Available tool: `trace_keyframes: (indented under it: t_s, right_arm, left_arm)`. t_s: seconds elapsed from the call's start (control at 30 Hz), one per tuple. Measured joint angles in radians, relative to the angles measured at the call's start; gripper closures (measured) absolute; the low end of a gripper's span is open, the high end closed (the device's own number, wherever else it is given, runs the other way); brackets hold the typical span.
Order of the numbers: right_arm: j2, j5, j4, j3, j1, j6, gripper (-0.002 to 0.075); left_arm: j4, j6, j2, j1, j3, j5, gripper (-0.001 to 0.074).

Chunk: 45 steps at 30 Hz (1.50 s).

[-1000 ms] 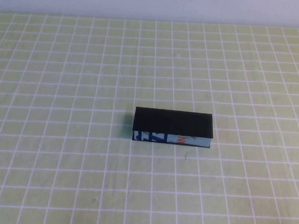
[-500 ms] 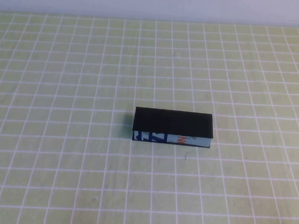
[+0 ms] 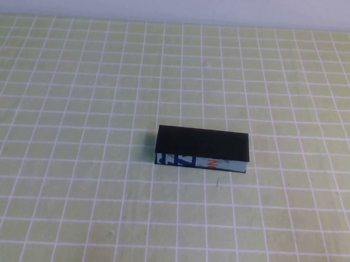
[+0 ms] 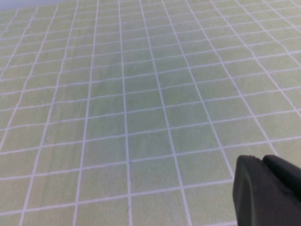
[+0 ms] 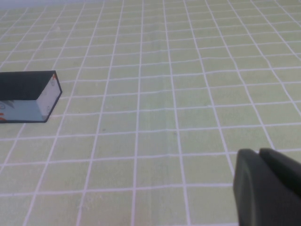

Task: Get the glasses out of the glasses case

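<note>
On the left side of the scene, the left gripper (image 4: 265, 188) appeared only in its own wrist view, as a dark rounded shape low in the corner of the picture, raised above bare green cloth with nothing near it. Whether its fingers were apart or together could not be told from that sliver.

Near the middle of the table (image 3: 71, 178), which was covered in a pale green cloth crossed by white grid lines, lay the glasses case (image 3: 202, 147). It was a long black box lying flat, its long side running left to right, its flat lid down and closed. The white front strip, with blue and orange print, faced the robot. The glasses themselves could not be seen with the lid shut. Behind the table's far edge ran a plain pale wall (image 3: 183, 4).

To the right, the right gripper (image 5: 267, 188) showed likewise only in its own wrist view, as a dark shape at the picture's corner, held above the cloth. Its fingers were pressed fully together and held nothing. The same view caught one end of the case (image 5: 29, 96), well apart from the gripper, with open cloth between them.
</note>
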<state>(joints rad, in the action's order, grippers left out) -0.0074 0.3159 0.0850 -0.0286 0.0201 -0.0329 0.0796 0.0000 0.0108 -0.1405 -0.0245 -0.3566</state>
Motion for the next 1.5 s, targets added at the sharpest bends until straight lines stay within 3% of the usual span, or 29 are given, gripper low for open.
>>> trace_keyframes:
  t_s: [0.1,0.37,0.53,0.73,0.93,1.1,1.33,1.5]
  right_arm:
    - [0.000,0.000,0.000,0.000,0.000,0.000,0.0743]
    - [0.000,0.000,0.000,0.000,0.000,0.000,0.0743]
    - [0.000,0.000,0.000,0.000,0.000,0.000,0.0743]
    - [0.000,0.000,0.000,0.000,0.000,0.000,0.0743]
    - [0.000,0.000,0.000,0.000,0.000,0.000,0.0743]
    - [0.000,0.000,0.000,0.000,0.000,0.000,0.0743]
    - [0.000,0.000,0.000,0.000,0.000,0.000,0.0743]
    - [0.000,0.000,0.000,0.000,0.000,0.000,0.0743]
  left_arm:
    - [-0.023,-0.008,0.000,0.000,0.000,0.026,0.0739]
    - [-0.423,-0.059,0.000,0.000,0.000,0.174,0.0739]
    - [-0.527,-0.068,0.000,0.000,0.000,0.243,0.0739]
    - [-0.618,-0.076,-0.036,0.000,0.056,0.146,0.0739]
    - [-0.594,0.000,-0.327,0.000,0.327,-0.186,0.0739]
    - [-0.633,0.224,-0.626,0.000,0.539,-0.395,0.0739]
    - [-0.830,0.558,-0.985,0.000,0.798,-0.451,0.0739]
    - [-0.925,0.698,-1.191,0.000,0.955,-0.450,0.0739]
